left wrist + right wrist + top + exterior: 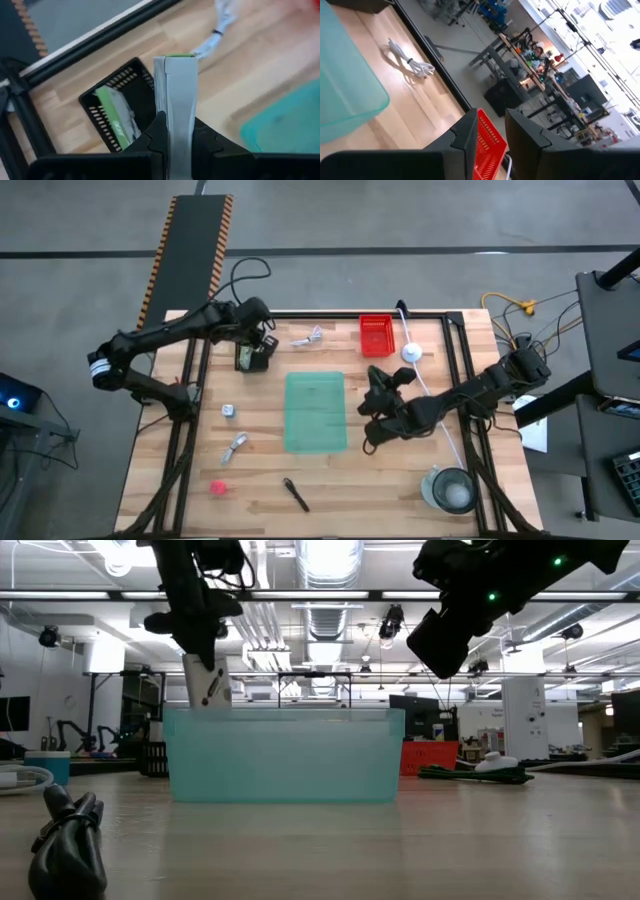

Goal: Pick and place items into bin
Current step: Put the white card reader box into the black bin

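Currently my left gripper (170,131) is clamped on a white packet (179,100), lifted over the black basket (251,358) at upper left. Next: carry it right, above the green bin (315,412), then release. My right gripper (489,131), fingers slightly apart, holds nothing beside the bin.

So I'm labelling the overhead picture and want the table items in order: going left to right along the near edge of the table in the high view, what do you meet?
Pink blob → black pen-like tool → clear round container near the right corner.
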{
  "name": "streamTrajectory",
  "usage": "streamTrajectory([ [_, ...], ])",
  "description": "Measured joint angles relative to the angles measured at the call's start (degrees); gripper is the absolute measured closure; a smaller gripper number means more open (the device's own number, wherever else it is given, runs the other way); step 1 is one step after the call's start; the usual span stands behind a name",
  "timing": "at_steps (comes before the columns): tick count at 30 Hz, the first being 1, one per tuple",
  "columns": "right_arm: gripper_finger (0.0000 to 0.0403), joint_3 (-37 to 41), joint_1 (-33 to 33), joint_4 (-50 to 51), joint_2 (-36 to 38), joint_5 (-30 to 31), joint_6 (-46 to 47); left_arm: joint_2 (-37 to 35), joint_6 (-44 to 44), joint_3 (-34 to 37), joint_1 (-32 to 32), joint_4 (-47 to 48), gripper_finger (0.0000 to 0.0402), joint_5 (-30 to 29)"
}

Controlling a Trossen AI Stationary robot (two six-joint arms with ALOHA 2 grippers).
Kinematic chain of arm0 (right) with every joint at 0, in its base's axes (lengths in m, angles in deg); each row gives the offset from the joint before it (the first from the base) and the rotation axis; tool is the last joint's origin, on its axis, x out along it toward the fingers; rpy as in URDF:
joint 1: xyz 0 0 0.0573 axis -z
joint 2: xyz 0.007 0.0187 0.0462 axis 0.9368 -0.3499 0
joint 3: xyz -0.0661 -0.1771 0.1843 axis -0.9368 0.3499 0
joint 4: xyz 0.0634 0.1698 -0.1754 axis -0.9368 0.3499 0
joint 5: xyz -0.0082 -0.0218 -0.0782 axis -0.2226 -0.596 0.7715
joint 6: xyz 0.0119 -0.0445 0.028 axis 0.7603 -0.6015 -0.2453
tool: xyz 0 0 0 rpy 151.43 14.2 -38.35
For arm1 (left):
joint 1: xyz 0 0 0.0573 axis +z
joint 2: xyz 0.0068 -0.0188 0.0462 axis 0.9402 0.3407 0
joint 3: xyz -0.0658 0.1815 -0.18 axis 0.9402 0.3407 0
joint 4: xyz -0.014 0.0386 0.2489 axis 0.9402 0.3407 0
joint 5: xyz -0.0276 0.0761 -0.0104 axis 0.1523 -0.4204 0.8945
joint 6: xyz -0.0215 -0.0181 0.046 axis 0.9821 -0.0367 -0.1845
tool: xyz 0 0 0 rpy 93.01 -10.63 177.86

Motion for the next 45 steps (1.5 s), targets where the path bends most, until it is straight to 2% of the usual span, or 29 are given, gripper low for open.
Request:
streamTrajectory([
  [6, 0.0321, 0.03, 0.14, 0.02, -0.02, -0.11, 0.09, 0.80, 2.46, 0.02, 2.80, 1.30, 0.0378, 1.33],
  [10, 0.0325, 0.06, 0.22, 0.00, -0.02, -0.15, -0.70, 1.58, 5.10, 0.02, 4.64, 2.81, 0.0378, 4.21],
  [20, 0.0324, 0.04, 0.20, -0.02, -0.04, -0.17, -2.47, 6.91, 6.40, 0.04, 7.06, 4.08, 0.0378, 6.26],
  [27, 0.0330, 0.04, 0.20, -0.02, -0.04, -0.15, -2.89, 11.70, 5.11, 0.04, 9.50, 3.93, 0.0377, 9.78],
  [32, 0.0328, 0.04, 0.20, -0.02, -0.04, -0.15, -2.87, 14.30, 4.00, 0.04, 10.18, 3.87, 0.0356, 10.34],
  [45, 0.0326, 0.04, 0.20, -0.07, -0.04, -0.15, -2.67, 14.80, -2.69, 0.04, 10.23, 3.19, 0.0339, 10.10],
])
